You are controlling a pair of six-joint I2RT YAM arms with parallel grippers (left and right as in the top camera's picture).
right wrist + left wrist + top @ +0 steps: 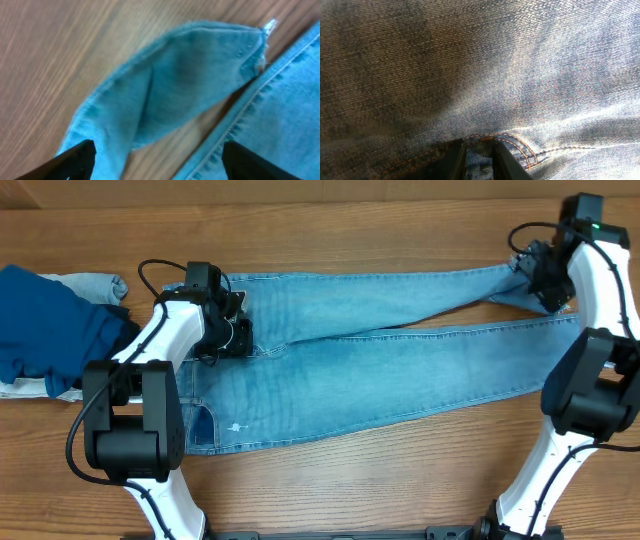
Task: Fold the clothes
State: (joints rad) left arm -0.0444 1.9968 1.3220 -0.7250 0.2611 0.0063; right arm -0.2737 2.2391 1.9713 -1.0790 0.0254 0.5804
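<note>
The clothes, a pair of light-blue jeans (380, 370), lie spread flat across the wooden table, waist to the left and legs running right. My left gripper (238, 332) is at the crotch. In the left wrist view its gripper (479, 161) is shut on a fold of denim (480, 75) beside an orange-stitched seam. My right gripper (535, 275) hovers over the leg ends at the far right. In the right wrist view this gripper (160, 162) stands open, one fingertip over the upper leg, the other over the second leg (290, 100), with nothing gripped.
A dark navy folded garment (45, 330) lies on pale grey-white folded garments (95, 283) at the left edge, close to the jeans' waist. Bare wooden table (350, 230) shows behind and in front of the jeans.
</note>
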